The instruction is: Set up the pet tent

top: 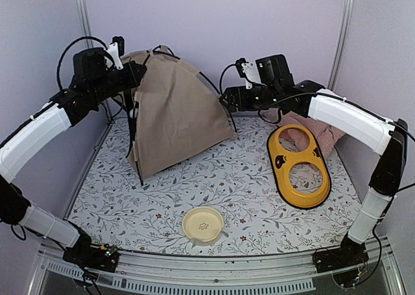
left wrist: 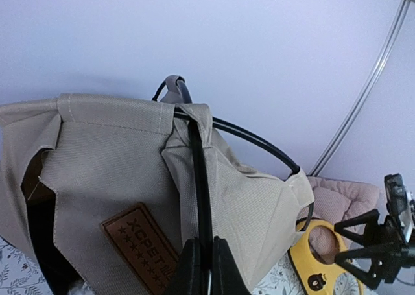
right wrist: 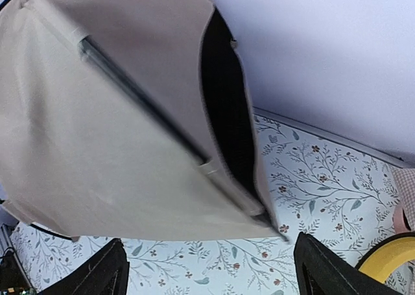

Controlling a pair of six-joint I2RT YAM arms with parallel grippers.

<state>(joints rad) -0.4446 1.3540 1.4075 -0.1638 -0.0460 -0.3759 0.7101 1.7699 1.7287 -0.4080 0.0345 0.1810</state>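
Observation:
The tan-beige pet tent (top: pixel 175 110) stands at the back left of the floral mat, its thin black poles arching over the top. My left gripper (top: pixel 133 73) is at the tent's upper left and is shut on a black pole (left wrist: pixel 201 198), next to the brown label patch (left wrist: pixel 139 246). My right gripper (top: pixel 227 100) is open and empty just right of the tent's lower right corner (right wrist: pixel 272 227); its fingertips (right wrist: pixel 107 269) stand wide apart above the mat. The doorway shows as a dark opening (right wrist: pixel 227 120). The pompom toy is partly in view.
A yellow oval double-bowl feeder tray (top: pixel 298 165) lies at the right, partly on a pink checked cushion (top: pixel 318 129). A small cream bowl (top: pixel 203 224) sits near the front edge. Purple walls and metal frame posts (top: pixel 342 32) close in the back.

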